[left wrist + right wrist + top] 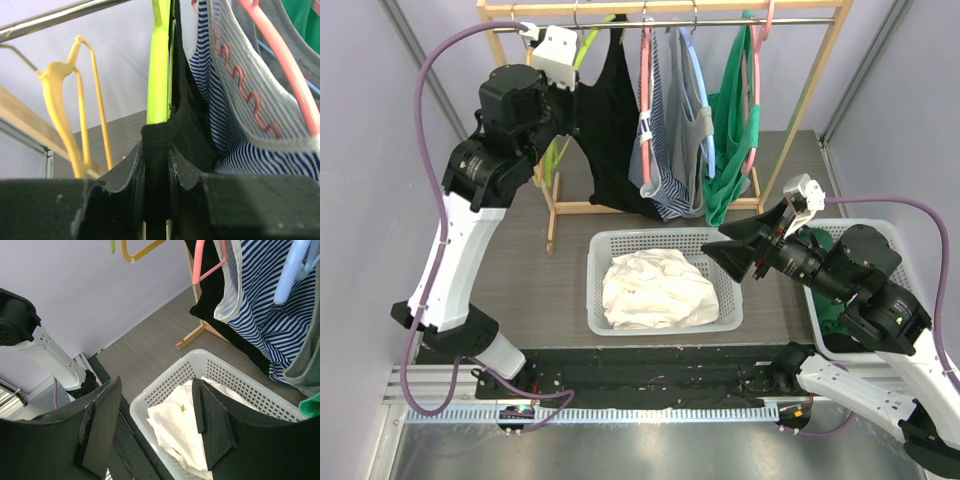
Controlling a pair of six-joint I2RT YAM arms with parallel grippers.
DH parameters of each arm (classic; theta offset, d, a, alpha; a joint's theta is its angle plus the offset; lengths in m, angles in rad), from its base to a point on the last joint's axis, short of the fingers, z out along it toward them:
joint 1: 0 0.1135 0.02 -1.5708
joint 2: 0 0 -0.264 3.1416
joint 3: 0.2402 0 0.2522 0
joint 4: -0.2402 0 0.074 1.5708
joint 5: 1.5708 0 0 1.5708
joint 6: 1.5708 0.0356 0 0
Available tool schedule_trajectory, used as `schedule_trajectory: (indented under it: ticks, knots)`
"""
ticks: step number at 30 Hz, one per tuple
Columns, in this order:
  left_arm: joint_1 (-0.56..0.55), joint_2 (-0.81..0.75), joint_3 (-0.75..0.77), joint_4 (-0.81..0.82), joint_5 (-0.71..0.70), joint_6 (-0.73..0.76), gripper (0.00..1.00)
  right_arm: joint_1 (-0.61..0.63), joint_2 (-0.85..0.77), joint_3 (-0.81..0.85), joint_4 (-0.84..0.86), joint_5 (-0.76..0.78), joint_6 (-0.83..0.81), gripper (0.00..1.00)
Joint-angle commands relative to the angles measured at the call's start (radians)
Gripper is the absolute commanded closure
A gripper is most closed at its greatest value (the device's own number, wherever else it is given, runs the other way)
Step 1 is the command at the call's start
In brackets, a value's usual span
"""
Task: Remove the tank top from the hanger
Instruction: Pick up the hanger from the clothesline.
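**Left pincer (157, 150) nipping a black strap at the rail**

The left pincer is squeezing nearly closed on a strap of the black tank top (615, 130), which is hanging from the rail (720, 20) on the lime hanger (159, 70). From above, its fingertips are hiding behind the wrist camera. A bare yellow hanger (65, 100) is dangling at its left, and a striped top (225, 115) and pink hanger (280, 65) are crowding its right. Further right, the right pincer (155, 420) is gaping wide, gripping nothing, above the white basket (592, 290) where a pale cloth (660, 290) is lying. A green cloth (828, 325) is peeking out, mostly covered by that arm.
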Motion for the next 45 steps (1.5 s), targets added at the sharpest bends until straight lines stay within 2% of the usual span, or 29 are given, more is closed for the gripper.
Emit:
schedule_trajectory:
  ticks: [1, 7, 12, 18, 20, 22, 25, 28, 36, 45]
  knots:
    - [-0.011, -0.118, -0.005, 0.039, 0.031, 0.036, 1.00, -0.002, 0.004, 0.038, 0.024, -0.013, -0.008, 0.34]
    - [-0.020, -0.175, -0.050, -0.083, 0.064, 0.036, 1.00, -0.004, -0.009, 0.044, 0.024, -0.011, -0.003, 0.34]
    - [-0.025, -0.224, -0.143, -0.134, 0.103, 0.047, 1.00, -0.002, -0.018, 0.052, 0.015, -0.005, -0.002, 0.34]
    - [-0.029, -0.246, -0.133, -0.183, 0.158, 0.085, 1.00, -0.002, -0.026, 0.052, 0.007, -0.005, 0.004, 0.34]
    - [-0.031, -0.272, -0.117, -0.180, 0.231, 0.102, 1.00, -0.002, -0.027, 0.054, 0.004, -0.005, 0.003, 0.34]
    - [-0.031, -0.290, -0.078, -0.159, 0.279, 0.112, 1.00, -0.004, -0.021, 0.055, 0.005, -0.003, 0.004, 0.34]
    - [-0.031, -0.266, 0.089, -0.179, 0.333, 0.108, 1.00, -0.002, -0.013, 0.057, 0.005, -0.003, 0.001, 0.34]
    - [-0.031, -0.278, 0.166, -0.137, 0.431, 0.120, 1.00, -0.002, -0.009, 0.057, 0.008, -0.006, 0.004, 0.34]
    - [-0.031, -0.286, 0.318, -0.111, 0.572, 0.083, 1.00, -0.002, -0.013, 0.051, 0.015, -0.003, 0.007, 0.34]
    - [-0.031, -0.256, 0.447, -0.094, 0.653, 0.008, 1.00, -0.004, -0.013, 0.052, 0.016, 0.000, 0.006, 0.34]
